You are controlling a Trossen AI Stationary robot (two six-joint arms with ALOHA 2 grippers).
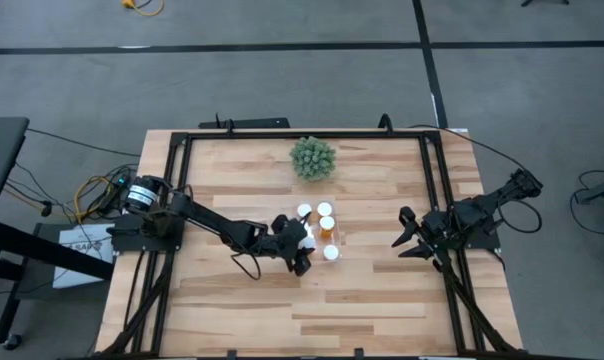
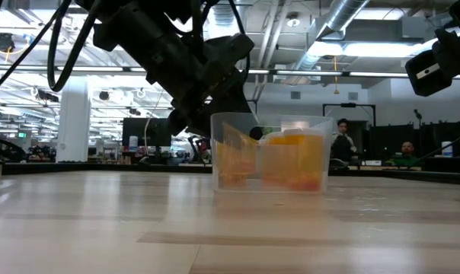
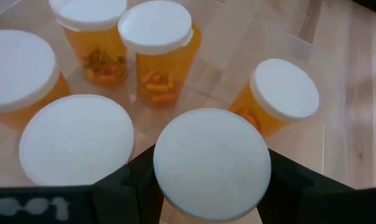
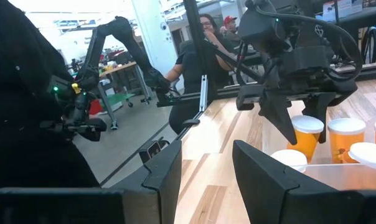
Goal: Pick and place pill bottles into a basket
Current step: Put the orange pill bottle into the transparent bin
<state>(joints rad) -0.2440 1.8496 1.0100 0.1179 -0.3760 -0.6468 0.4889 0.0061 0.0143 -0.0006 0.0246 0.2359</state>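
Observation:
The clear basket (image 1: 316, 241) stands at the table's middle; it shows in the low view (image 2: 269, 128) with orange bottles inside. Several pill bottles with white caps stand upright in it (image 3: 155, 37) (image 3: 76, 140) (image 3: 281, 90). My left gripper (image 1: 302, 246) reaches over the basket's left side from above and is shut on one more pill bottle (image 3: 211, 163). My right gripper (image 1: 404, 240) is open and empty, to the right of the basket, with its fingers toward it (image 4: 206, 168). My left gripper pinches the pill bottle just under its white cap (image 3: 211, 163), one finger (image 3: 135, 183) on each side, coming from above and pointing down. The bottle is upright, over the basket among the others (image 4: 306, 134). The basket wall hides its bottom.
A green spiky plant ball (image 1: 313, 158) sits on the table behind the basket. A black frame (image 1: 302, 133) runs along the table's edges. People show in the room beyond the table (image 4: 203, 37).

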